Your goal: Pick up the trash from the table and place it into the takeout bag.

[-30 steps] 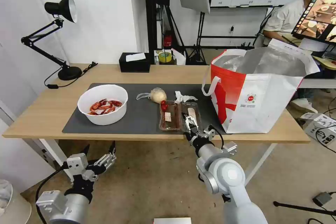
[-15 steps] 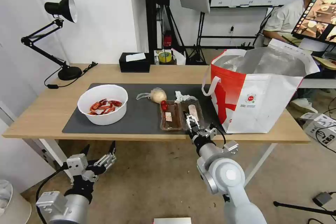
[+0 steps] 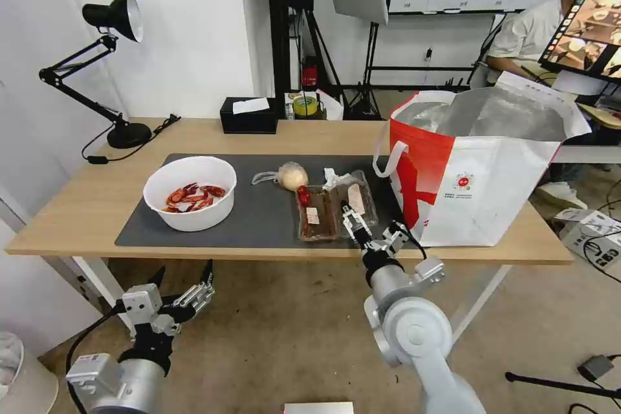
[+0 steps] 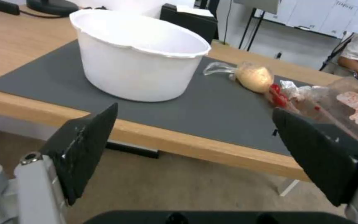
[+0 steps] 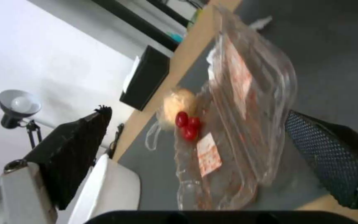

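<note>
You had bright, even room light across the table (image 3: 90,207), with only soft shadows under the white bowl (image 3: 190,192). The desk lamp (image 3: 116,16) added no visible beam. Foil lining in the takeout bag (image 3: 491,168) threw back a pale sheen, and the clear tray (image 5: 245,102) caught glare in the right wrist view, where it looked soft. The head view bowed straight lines near its edges. Both wrist views blurred their own nearest dark fingers (image 4: 85,146).

Between the left gripper's (image 4: 195,152) spread fingers (image 4: 85,149), a white bowl (image 4: 137,62) and wrapped bun (image 4: 254,76) sit on the bench's (image 4: 17,53) grey mat (image 4: 212,109)
</note>
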### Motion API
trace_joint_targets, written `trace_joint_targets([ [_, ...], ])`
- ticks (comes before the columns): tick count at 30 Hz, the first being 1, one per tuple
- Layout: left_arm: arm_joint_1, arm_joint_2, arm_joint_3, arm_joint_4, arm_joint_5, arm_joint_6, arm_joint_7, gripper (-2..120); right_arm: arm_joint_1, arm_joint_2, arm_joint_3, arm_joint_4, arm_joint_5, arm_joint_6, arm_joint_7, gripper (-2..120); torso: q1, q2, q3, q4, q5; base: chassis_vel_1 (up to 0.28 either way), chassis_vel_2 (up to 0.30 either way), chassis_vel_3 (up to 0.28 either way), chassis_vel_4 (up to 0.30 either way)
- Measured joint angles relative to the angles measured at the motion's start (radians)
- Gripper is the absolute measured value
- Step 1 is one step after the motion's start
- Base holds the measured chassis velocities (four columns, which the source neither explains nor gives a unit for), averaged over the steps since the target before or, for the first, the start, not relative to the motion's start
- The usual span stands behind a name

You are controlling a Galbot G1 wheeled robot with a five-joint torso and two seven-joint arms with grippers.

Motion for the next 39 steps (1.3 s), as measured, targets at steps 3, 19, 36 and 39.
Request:
trace_joint_targets([
  [3, 0.000, -0.001, 0.001, 0.001, 0.000, -0.001, 0.000, 100, 0.010, -0.015, 0.000, 0.001, -0.028, -0.001, -0.019, 100, 0.000, 0.000, 0.000, 0.0000, 0.0000, 0.000, 0.000, 0.000, 0.000],
  [19, 0.006, 0.001, -0.013, -0.006, 0.001, -0.005, 0.000, 100, 0.171, -0.035, -0.079, -0.094, 0.017, -0.077, -0.049, 100, 0.000, 0.000, 0.000, 0.0000, -0.0001, 0.000, 0.000, 0.000, 0.000],
  [36, 0.015, -0.002, -0.026, -0.018, 0.001, -0.007, -0.001, 100, 0.297, -0.017, -0.118, -0.165, 0.300, -0.124, 0.099, 100, 0.000, 0.000, 0.000, 0.0000, 0.0000, 0.000, 0.000, 0.000, 0.000],
  [39, 0.014, -0.001, -0.026, -0.018, 0.001, -0.007, -0.001, 100, 0.309, -0.045, -0.115, -0.161, 0.297, -0.133, 0.073, 100, 0.000, 0.000, 0.000, 0.0000, 0.0000, 0.000, 0.000, 0.000, 0.000],
])
